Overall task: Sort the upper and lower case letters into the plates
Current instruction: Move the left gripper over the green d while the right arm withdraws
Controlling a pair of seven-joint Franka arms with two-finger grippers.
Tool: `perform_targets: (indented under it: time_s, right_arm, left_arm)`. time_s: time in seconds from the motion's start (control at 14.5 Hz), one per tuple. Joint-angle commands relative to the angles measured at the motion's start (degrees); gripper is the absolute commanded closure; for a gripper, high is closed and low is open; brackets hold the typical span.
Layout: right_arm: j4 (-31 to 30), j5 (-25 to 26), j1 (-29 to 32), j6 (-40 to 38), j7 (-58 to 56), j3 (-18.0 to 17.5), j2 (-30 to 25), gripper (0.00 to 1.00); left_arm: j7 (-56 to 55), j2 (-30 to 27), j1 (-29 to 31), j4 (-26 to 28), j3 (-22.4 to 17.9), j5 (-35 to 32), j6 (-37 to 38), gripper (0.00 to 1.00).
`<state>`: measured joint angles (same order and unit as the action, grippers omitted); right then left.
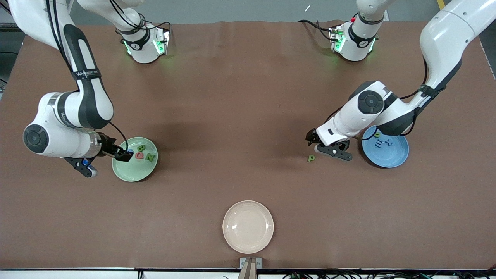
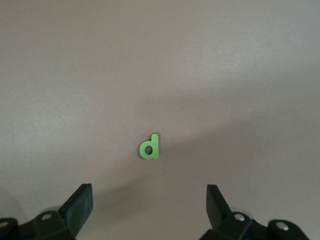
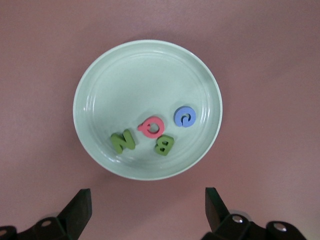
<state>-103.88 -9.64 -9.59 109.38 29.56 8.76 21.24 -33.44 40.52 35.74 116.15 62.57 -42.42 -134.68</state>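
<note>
hovering: left hand (image 1: 314, 142) released, fingers spread, over bare surface (image 1: 248, 97) just beside green p (image 1: 311, 158). p lies flat, alone, near blue plate (image 1: 399, 157), toward middle of surface from it. blue plate holds small blue and green letters, partly hidden under left arm. right hand (image 1: 124, 154) released, over green plate (image 1: 133, 172); inside it green n (image 3: 123, 140), red q (image 3: 151, 127), green b (image 3: 164, 144), blue g (image 3: 184, 116). judgement: p light, stiff, thin, likely skids; pinch across stem, straddling it squarely. cream plate (image 1: 248, 226) holds nothing.

Both arms reach out, left end effector (image 1: 312, 140) and right end effector (image 1: 124, 154) spread wide.
</note>
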Motion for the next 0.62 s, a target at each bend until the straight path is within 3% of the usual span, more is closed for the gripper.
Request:
perform_targets:
  time_s: [0.0,0.21,0.55]
  right_arm:
    - [5.3,0.7,4.0,-8.0,-12.1,-0.7,-0.8,0.0]
    - [9.6,0.9,6.7,-13.0,-26.5,-0.7,-0.6,0.0]
    - [10.0,3.2,7.4,-13.1,-29.0,-0.7,-0.8,0.0]
  left_arm:
    - [-2.1,-0.4,-3.5,-2.2,-3.8,0.0,0.3,0.0]
    - [-4.2,-0.2,-7.6,-3.5,-7.3,0.0,0.2,0.0]
    - [-8.0,-0.1,-11.3,-2.9,-10.8,-1.0,-1.5,0.03]
